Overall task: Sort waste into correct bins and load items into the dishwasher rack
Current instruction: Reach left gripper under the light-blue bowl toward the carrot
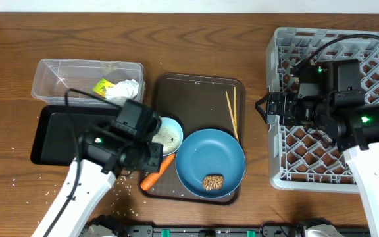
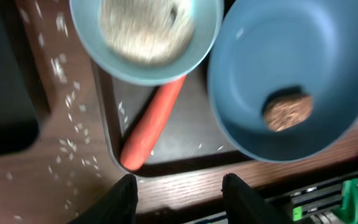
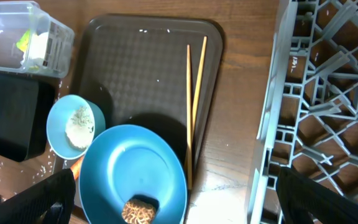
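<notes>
The orange carrot (image 1: 158, 172) lies on the brown serving tray's front left, between a pale bowl of rice (image 1: 168, 135) and the large blue dish (image 1: 210, 158). The dish holds the brown lumpy food piece (image 1: 213, 182). My left gripper (image 2: 182, 194) is open and empty, hovering just past the carrot's (image 2: 151, 124) front end. Two chopsticks (image 1: 231, 115) lie on the tray's right side. The clear tub (image 1: 58, 76) holds the tissue (image 1: 127, 89) and wrapper (image 1: 102, 85). My right gripper (image 3: 185, 208) is wide open and empty at the grey rack's (image 1: 288, 171) left edge. No cups show.
The black tray (image 1: 58, 135) sits in front of the clear tub, partly under my left arm. Loose rice grains (image 2: 67, 124) are scattered on the wooden table left of the brown serving tray (image 1: 196, 92). My right arm covers part of the rack.
</notes>
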Available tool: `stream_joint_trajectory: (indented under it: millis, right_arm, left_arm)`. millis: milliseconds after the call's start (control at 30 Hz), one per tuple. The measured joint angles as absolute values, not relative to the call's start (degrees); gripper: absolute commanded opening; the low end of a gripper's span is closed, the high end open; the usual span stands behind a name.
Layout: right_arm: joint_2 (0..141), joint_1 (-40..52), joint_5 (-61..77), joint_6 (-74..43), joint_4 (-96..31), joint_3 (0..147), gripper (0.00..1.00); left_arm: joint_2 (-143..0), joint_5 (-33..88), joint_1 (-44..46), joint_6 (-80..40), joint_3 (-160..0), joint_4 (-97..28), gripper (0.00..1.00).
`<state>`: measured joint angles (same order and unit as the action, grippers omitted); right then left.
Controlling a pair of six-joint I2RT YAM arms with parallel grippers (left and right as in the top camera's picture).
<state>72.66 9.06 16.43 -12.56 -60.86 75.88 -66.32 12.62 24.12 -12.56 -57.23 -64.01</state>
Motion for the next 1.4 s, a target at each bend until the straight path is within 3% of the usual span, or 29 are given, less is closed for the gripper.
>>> stream_joint_trajectory:
  millis: [267,467,833,967,1033,1300,1400]
  right_arm:
    - [75.07,9.06,16.32,-12.56,-59.99,75.88,0.97]
    - [75.81,9.06,16.14,-12.56,-59.48,75.88,0.98]
    - [75.81,9.06,16.03,-12.56,-58.81,75.88,0.99]
    - [75.83,9.06,16.03,-12.56,-58.83,75.88,0.99]
    - [75.83,9.06,16.03,-12.56,-58.81,75.88,0.98]
    - [75.83,9.06,16.03,-12.56,-58.81,75.88,0.99]
    - [75.83,9.06,16.03,-12.56,-58.81,75.88,0.99]
  left_arm:
    - [-66.43,12.99,24.12,-17.08,-44.95,-55.81,0.46]
    - [-67.99,13.21,24.12,-18.44,-38.44,-49.34,0.54]
    - [-76.66,15.22,24.14,-19.75,-37.58,-42.44,0.58]
    - [-80.40,16.88,24.16,-19.94,-36.97,-40.86,0.56]
    - [-81.10,18.52,24.16,-19.99,-36.93,-40.25,0.49]
    - [-81.60,20.62,24.16,-20.38,-36.93,-40.12,0.47]
    - [-81.60,20.62,24.16,-20.80,-36.93,-40.12,0.39]
